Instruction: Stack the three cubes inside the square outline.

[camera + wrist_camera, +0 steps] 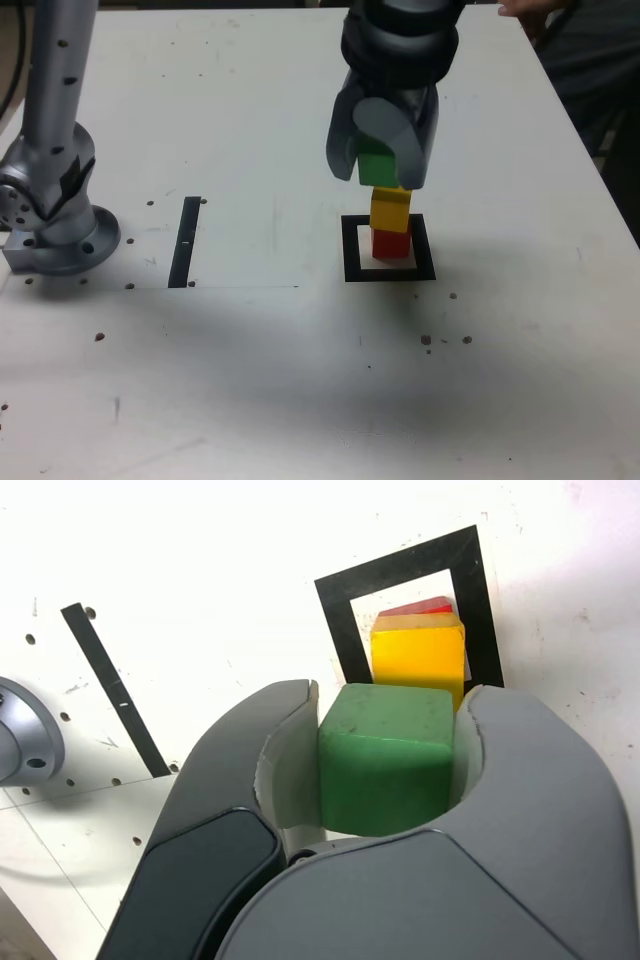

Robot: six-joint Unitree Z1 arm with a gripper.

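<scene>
- Green cube [376, 166] sat clenched between the two grey jaws of the claw [383, 172]; the wrist view showed both jaws pressed against its sides [385, 757].
- The green cube hung above and a little to the exterior view's left of the yellow cube [390, 209], its underside at or just above the yellow top; whether the two touched could not be told.
- The yellow cube rested on the red cube [391, 243], turned slightly askew from it.
- The red cube stood on the pale centre of the square outline [351, 252], toward the far side of it, as the wrist view also showed [336, 620].
- A thin black strip [185, 241] lay on the white worktop [300, 380] to the exterior view's left of the outline, well apart from it.
- The arm's grey base [55, 215] stood near the exterior view's left edge, beside the strip.
- Small dark holes and specks dotted the worktop.
- A person's hand [535, 10] showed at the far edge, at the exterior view's upper right.
</scene>
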